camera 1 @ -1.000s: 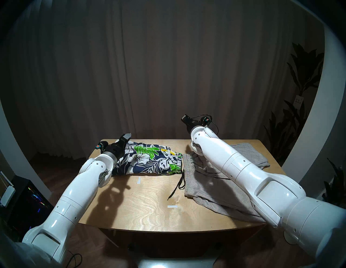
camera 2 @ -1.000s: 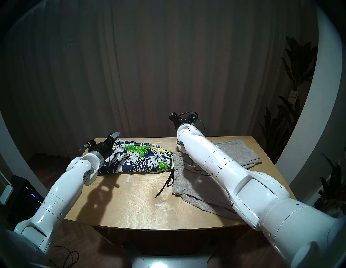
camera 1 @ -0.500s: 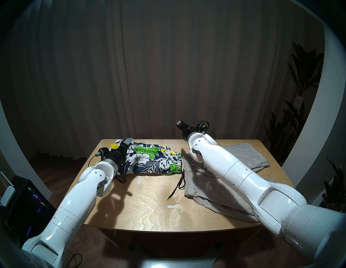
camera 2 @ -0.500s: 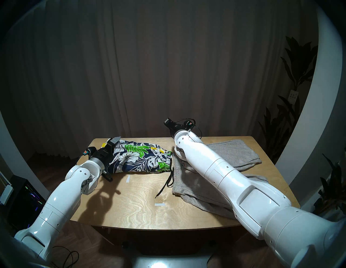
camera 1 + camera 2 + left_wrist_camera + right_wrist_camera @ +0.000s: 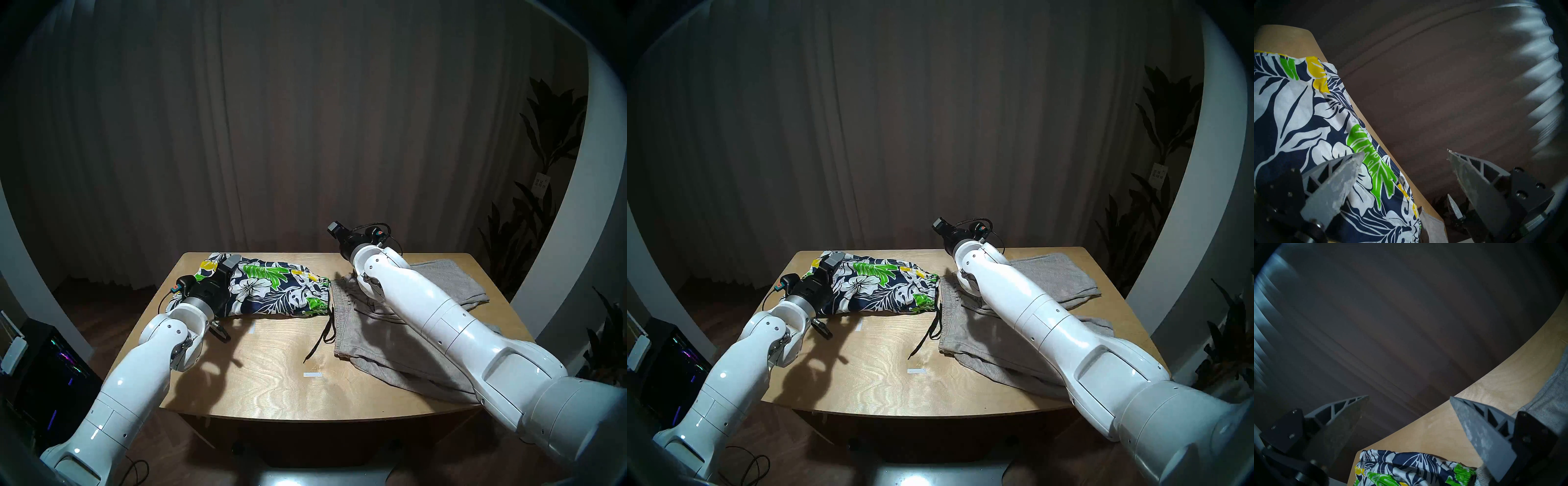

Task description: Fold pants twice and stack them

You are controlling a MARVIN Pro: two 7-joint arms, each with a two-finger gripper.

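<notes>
The leaf-print shorts (image 5: 271,288) lie on the far left part of the counter (image 5: 271,380), at about 11 o'clock from its middle. They look folded over once into a long flat shape, with the black drawstring (image 5: 322,336) trailing toward the front. I think they still need their second fold.

The grey shorts (image 5: 366,332) lie on the right side, at about 3 o'clock, touching the waist end of the leaf-print pair. They are spread out and a bit bunched up. They do not look folded neatly yet. Nothing is stacked. So most of the job is still to do.

The left gripper (image 5: 1403,156) hangs above the leg end of the leaf-print shorts, with one of its fingers (image 5: 1342,174) over the cloth. Its fingers are wide apart and hold nothing. The right gripper (image 5: 1408,399) is up over the far edge of the counter, at about 12 o'clock. Its fingers are wide apart and empty too.

Since a second ago, both arms have pulled back toward the robot. The yellow corner of the leaf-print shorts, hidden behind the left gripper before, now shows. The right gripper has also dropped a little. The shorts have not moved.
</notes>
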